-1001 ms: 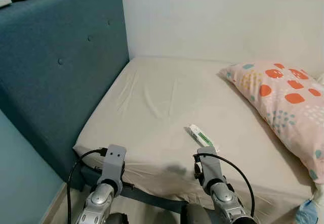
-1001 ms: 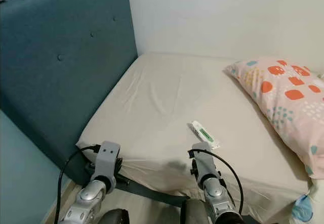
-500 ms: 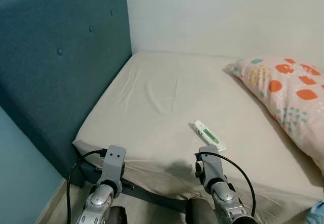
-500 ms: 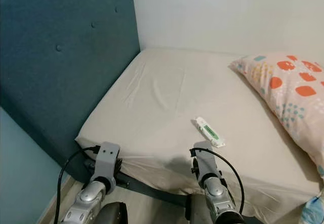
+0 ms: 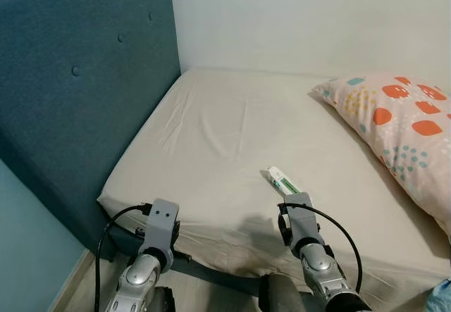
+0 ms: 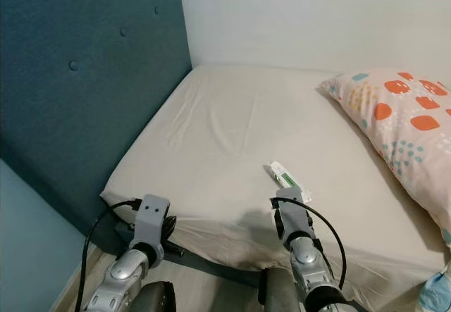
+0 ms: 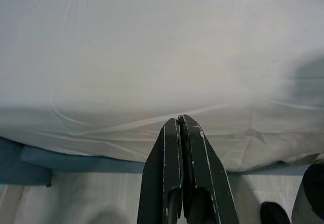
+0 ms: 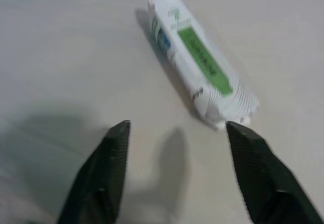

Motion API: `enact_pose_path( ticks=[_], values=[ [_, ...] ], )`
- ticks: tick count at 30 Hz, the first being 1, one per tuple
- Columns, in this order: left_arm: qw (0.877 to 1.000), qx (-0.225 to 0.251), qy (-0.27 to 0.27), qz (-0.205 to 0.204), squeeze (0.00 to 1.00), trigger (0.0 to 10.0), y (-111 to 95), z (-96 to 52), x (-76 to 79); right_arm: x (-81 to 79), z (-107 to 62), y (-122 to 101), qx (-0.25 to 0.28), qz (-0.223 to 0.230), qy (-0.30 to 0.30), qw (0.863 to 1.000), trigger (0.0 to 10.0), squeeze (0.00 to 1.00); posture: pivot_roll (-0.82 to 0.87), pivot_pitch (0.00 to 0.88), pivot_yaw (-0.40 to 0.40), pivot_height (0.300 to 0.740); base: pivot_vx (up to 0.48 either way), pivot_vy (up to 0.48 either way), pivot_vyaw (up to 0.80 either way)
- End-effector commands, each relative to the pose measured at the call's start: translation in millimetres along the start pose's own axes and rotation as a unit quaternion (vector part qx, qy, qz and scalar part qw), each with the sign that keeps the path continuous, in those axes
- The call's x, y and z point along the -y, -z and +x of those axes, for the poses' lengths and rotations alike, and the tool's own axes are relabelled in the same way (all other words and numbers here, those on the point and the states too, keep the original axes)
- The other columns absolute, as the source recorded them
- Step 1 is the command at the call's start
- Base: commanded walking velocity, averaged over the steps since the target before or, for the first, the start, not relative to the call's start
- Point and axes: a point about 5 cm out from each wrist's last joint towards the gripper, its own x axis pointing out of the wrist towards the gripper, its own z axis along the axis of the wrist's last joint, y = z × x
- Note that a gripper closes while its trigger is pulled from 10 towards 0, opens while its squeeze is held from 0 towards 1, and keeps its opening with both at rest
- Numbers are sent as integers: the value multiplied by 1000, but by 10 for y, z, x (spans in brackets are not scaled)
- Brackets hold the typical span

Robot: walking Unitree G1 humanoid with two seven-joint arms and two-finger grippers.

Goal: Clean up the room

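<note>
Right gripper (image 8: 174, 133) fingers spread, just short of white-green packet (image 8: 200, 62) on bed (image 5: 211, 136), possibly tissues, label blurred. Left gripper (image 7: 181, 125) fingers pressed together at bed edge.

Two silver metal arms are showing at the near edge. Each is ending in a boxy grey wrist block, the left (image 5: 161, 222) bearing small dark screw holes on its face, the right (image 5: 298, 215) looking much the same. A thin black cable is looping out from each block and curving back toward the rounded silver joints below. The left gripper (image 7: 180, 128) is showing long, tapering black fingers with scuffed pale edges; the right gripper (image 8: 176, 133) is showing matte black fingers with narrow pointed tips.
</note>
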Motion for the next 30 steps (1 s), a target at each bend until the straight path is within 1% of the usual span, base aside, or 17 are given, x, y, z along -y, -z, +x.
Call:
enact_pose_path(
  ticks=[1,5,7,8,9,10,11,13,14,16,20,22,23,26,29,30],
  values=[
    [1000,-1,1,1,0,10000,33,-41,-20,-7,5,-11,4,-8,-7,1000,10000,1000,24,147,-20,600,0,0,0],
    [1000,2,0,1,0,10000,26,-65,-29,15,45,-76,8,-19,-7,1000,10000,1000,32,160,-24,600,0,0,0],
    [1000,3,1,1,0,10000,23,-88,-33,73,85,-123,4,-24,1,1000,10000,1000,39,166,-25,600,0,0,0],
    [1000,3,1,1,0,10000,23,-88,-33,73,85,-123,4,-24,1,1000,10000,1000,39,166,-25,600,0,0,0],
    [1000,4,2,2,0,10000,16,-102,-34,116,110,-150,0,-23,7,1000,10000,1000,45,173,-26,600,0,0,0],
    [1000,4,2,2,0,10000,16,-102,-34,116,110,-150,0,-23,7,1000,10000,1000,45,173,-26,600,0,0,0],
    [1000,7,5,1,0,10000,-1,-118,-34,159,135,-174,-7,-24,12,1000,10000,1000,50,182,-27,600,0,0,0],
    [999,26,29,-3,0,10000,-76,-150,6,252,175,-204,-26,-17,29,999,10000,1000,61,194,-32,600,0,0,0],
    [999,26,29,-3,0,10000,-76,-150,6,252,175,-204,-26,-17,29,999,10000,1000,61,194,-32,600,0,0,0],
    [998,43,53,-2,0,10000,-141,-177,53,301,194,-214,-40,-10,39,998,10000,1000,65,199,-34,600,0,0,0],
    [996,53,71,7,0,10000,-182,-196,96,339,208,-216,-55,1,47,997,10000,1000,74,208,-36,600,0,0,0],
    [996,53,71,7,0,10000,-182,-196,96,339,208,-216,-55,1,47,997,10000,1000,74,208,-36,600,0,0,0],
    [995,58,76,12,0,10000,-210,-220,113,388,218,-220,-65,6,56,996,10000,0,84,217,-36,600,0,0,0],
    [995,60,77,12,0,10000,-217,-232,113,404,220,-220,-68,8,59,996,10000,0,87,220,-35,600,0,0,0],
    [995,60,80,13,0,10000,-247,-281,118,478,223,-206,-84,19,71,994,10000,0,105,235,-32,600,0,0,0],
    [995,60,80,13,0,10000,-247,-281,118,478,223,-206,-84,19,71,994,10000,0,105,235,-32,600,0,0,0]
  ],
)
